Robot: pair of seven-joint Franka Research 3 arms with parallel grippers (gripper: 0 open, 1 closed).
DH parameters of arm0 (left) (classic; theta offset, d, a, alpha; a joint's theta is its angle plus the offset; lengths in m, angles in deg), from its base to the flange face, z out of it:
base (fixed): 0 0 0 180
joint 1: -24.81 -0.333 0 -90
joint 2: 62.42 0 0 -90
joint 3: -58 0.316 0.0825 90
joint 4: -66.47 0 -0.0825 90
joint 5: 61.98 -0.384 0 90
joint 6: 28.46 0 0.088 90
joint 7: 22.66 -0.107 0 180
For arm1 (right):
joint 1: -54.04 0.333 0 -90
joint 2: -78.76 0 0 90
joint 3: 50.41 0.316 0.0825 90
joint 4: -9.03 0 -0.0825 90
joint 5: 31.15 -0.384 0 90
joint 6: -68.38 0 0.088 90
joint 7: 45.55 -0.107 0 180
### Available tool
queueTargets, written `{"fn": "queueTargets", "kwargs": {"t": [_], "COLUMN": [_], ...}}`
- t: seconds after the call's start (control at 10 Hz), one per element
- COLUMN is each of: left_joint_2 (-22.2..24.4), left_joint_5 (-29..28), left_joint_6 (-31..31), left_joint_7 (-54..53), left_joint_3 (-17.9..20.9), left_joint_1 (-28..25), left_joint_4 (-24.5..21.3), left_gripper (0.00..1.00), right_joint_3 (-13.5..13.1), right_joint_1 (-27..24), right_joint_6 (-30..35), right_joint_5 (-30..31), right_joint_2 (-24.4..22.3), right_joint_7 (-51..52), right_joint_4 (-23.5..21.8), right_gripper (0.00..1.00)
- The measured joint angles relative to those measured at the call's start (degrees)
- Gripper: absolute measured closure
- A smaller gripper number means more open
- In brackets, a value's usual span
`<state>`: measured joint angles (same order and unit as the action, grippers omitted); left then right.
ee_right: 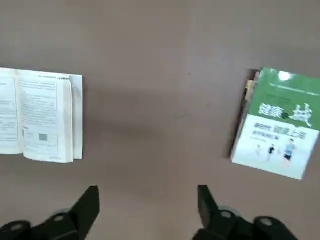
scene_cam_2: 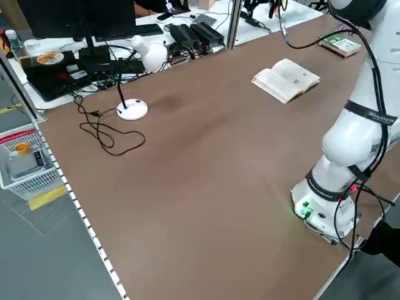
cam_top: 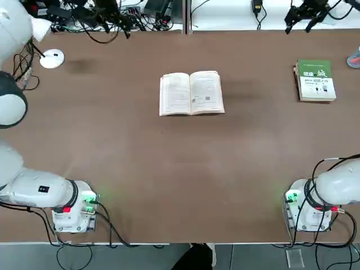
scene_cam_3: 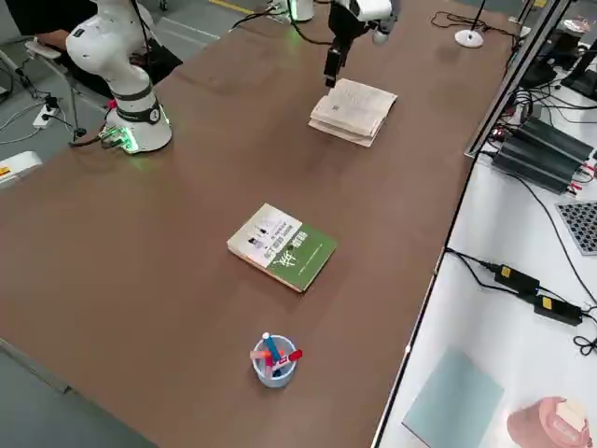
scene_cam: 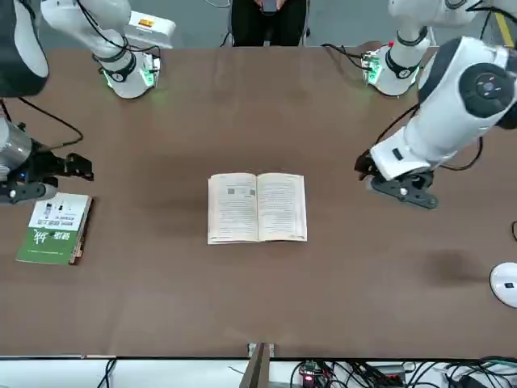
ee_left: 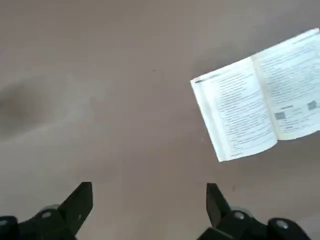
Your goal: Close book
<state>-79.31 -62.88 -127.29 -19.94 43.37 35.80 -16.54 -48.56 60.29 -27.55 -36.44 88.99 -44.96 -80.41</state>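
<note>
Thin paperback book [cam_top: 192,93], cream printed pages up, lies open near centre of brown wooden table [cam_top: 169,169], slightly toward far edge. Closed green-and-white covered book [cam_top: 315,80] at approx 3 o'clock from it, well apart, by right edge. Small white round disc [cam_top: 52,58] at approx 10 o'clock, far-left corner. Clear cup of pens [scene_cam_3: 273,357] beyond closed bk, at right edge.
</note>
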Motion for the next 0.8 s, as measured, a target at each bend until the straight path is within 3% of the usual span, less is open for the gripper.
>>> {"fn": "queueTargets", "kwargs": {"t": [0.4, 0.8], "left_joint_2": [-4.73, -8.58], "left_joint_5": [0.05, 0.05], "left_joint_6": [-4.21, -8.54], "left_joint_7": [0.10, 0.09], "left_joint_3": [-0.06, -0.08], "left_joint_1": [4.35, 7.22], "left_joint_4": [0.02, 0.12], "left_gripper": [0.00, 0.00], "right_joint_3": [-0.04, -0.36], "right_joint_1": [0.31, 0.02], "right_joint_6": [-4.73, -6.82], "right_joint_5": [-6.52, -14.95], "right_joint_2": [3.14, 5.57], "right_joint_7": [-0.08, -0.14], "right_joint_4": [-2.02, -3.59], "right_gripper": [0.65, 0.99]}}
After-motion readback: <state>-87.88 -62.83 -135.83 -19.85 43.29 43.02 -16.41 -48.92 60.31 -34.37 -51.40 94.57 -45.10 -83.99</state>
